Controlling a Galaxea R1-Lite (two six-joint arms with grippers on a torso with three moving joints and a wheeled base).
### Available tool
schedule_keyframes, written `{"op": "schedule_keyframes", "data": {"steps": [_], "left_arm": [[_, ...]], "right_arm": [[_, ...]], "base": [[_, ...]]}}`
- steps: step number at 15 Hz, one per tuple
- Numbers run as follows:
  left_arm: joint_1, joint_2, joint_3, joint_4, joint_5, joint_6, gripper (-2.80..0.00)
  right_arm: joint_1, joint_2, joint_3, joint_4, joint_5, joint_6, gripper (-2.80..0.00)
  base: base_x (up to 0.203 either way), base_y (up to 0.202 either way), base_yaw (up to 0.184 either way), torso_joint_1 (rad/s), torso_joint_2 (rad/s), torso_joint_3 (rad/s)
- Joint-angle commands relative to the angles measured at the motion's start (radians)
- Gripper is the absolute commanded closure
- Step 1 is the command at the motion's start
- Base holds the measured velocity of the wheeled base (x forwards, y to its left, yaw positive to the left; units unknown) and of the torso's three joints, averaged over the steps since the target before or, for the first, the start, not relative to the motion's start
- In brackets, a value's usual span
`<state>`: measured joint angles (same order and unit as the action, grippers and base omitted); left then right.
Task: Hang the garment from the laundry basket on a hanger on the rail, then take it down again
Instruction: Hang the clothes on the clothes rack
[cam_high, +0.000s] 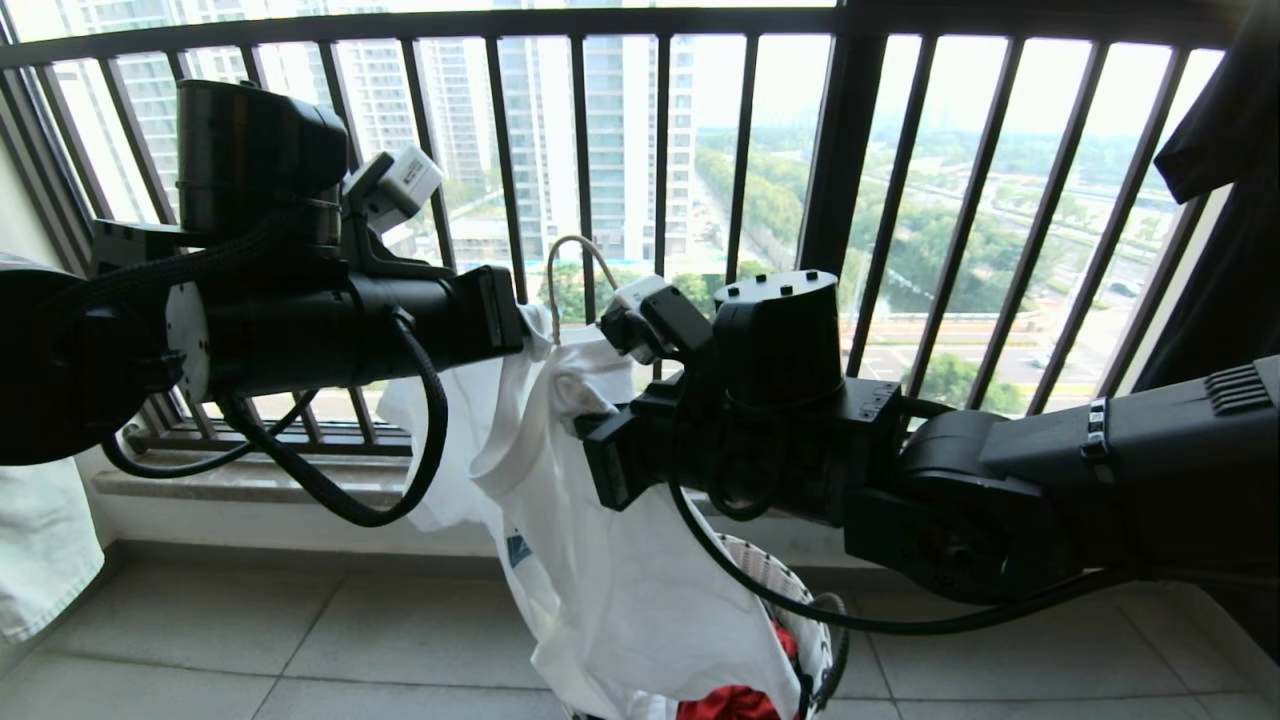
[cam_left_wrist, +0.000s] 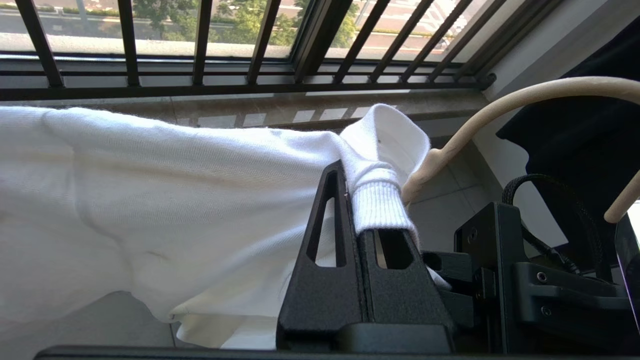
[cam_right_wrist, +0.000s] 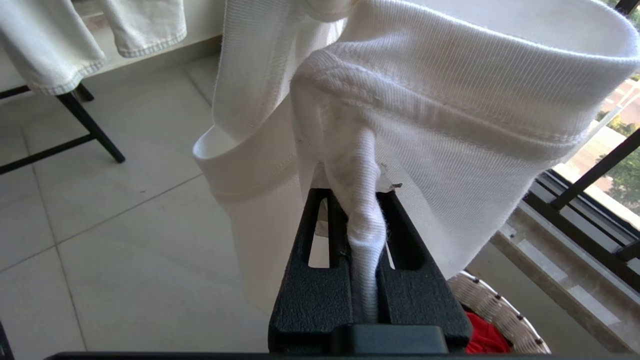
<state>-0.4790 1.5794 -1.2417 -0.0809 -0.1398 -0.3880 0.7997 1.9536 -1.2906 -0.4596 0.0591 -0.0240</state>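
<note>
Mid-frame in the head view: white garment (cam_high: 620, 590) held up between two arms, hanging down toward the lower centre of the frame. Left tool (cam_high: 522, 335) just left of centre, clamped tight on the ribbed neckband; same grip plain in the left wrist view, left tool (cam_left_wrist: 360, 200) with both fingers pressed together on a bunched fold of the garment (cam_left_wrist: 150, 200). Right tool (cam_high: 590, 430) just below and right of it, likewise closed narrow on a fold of neckband; in the right wrist view, right tool (cam_right_wrist: 362, 220) pinching a twisted strip of the garment (cam_right_wrist: 450, 125) between its fingers.

Cream wire hanger (cam_high: 572, 262) showing only as a looped hook rising above the cloth at centre, just above the left tool; rest of it hidden inside the shirt. In the left wrist view, hanger (cam_left_wrist: 500, 102) curving across the upper right, neck emerging beside the pinched collar.

Dark blue print barely visible as a small corner at lower centre of the head view. Laundry basket (cam_high: 775, 580) at bottom centre-right on the tiled floor, partly behind the hanging cloth, red cloth (cam_high: 735, 703) inside; basket rim (cam_right_wrist: 492, 310) also at lower right of the right wrist view. Black railing (cam_high: 840, 130) across the whole background. Black shirt (cam_high: 1225, 200) at far right edge.
</note>
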Motion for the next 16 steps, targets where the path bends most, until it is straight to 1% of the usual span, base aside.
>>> {"op": "schedule_keyframes", "data": {"steps": [1, 5, 7, 9, 10, 12, 14, 15, 16], "left_arm": [[-0.019, -0.002, 0.005, -0.002, 0.000, -0.002, 0.00], [-0.021, -0.013, 0.005, 0.000, 0.002, -0.003, 0.00], [-0.020, -0.019, 0.005, -0.002, 0.005, -0.003, 0.00], [-0.019, -0.034, 0.002, -0.002, 0.047, -0.002, 0.00], [-0.020, -0.043, 0.001, -0.003, 0.058, -0.002, 0.00], [-0.019, -0.062, 0.001, -0.004, 0.063, -0.002, 0.00], [-0.018, -0.078, -0.001, -0.007, 0.065, -0.003, 0.00], [-0.017, -0.085, 0.003, -0.043, 0.066, -0.005, 0.00], [-0.017, -0.087, 0.020, -0.108, 0.078, -0.007, 0.00]], "right_arm": [[0.006, -0.004, 0.002, -0.041, 0.006, 0.033, 0.00], [0.006, -0.005, 0.004, -0.063, 0.010, 0.036, 0.00], [0.009, -0.004, 0.004, -0.068, 0.010, 0.055, 0.00], [0.009, -0.001, 0.009, -0.137, 0.010, 0.065, 0.00], [0.009, 0.003, 0.014, -0.153, 0.010, 0.065, 0.00], [0.010, 0.004, 0.013, -0.164, 0.008, 0.067, 0.00], [0.009, 0.015, 0.013, -0.219, 0.007, 0.066, 0.00], [0.009, 0.018, 0.013, -0.235, 0.007, 0.065, 0.00], [0.010, 0.025, 0.012, -0.244, 0.005, 0.065, 0.00]], "base": [[0.000, 0.000, 0.000, 0.000, 0.00, 0.000], [0.000, 0.000, 0.000, 0.000, 0.00, 0.000], [0.000, 0.000, 0.000, 0.000, 0.00, 0.000], [0.000, 0.000, 0.000, 0.000, 0.00, 0.000], [0.000, 0.000, 0.000, 0.000, 0.00, 0.000], [0.000, 0.000, 0.000, 0.000, 0.00, 0.000], [0.000, 0.000, 0.000, 0.000, 0.00, 0.000], [0.000, 0.000, 0.000, 0.000, 0.00, 0.000], [0.000, 0.000, 0.000, 0.000, 0.00, 0.000]]}}
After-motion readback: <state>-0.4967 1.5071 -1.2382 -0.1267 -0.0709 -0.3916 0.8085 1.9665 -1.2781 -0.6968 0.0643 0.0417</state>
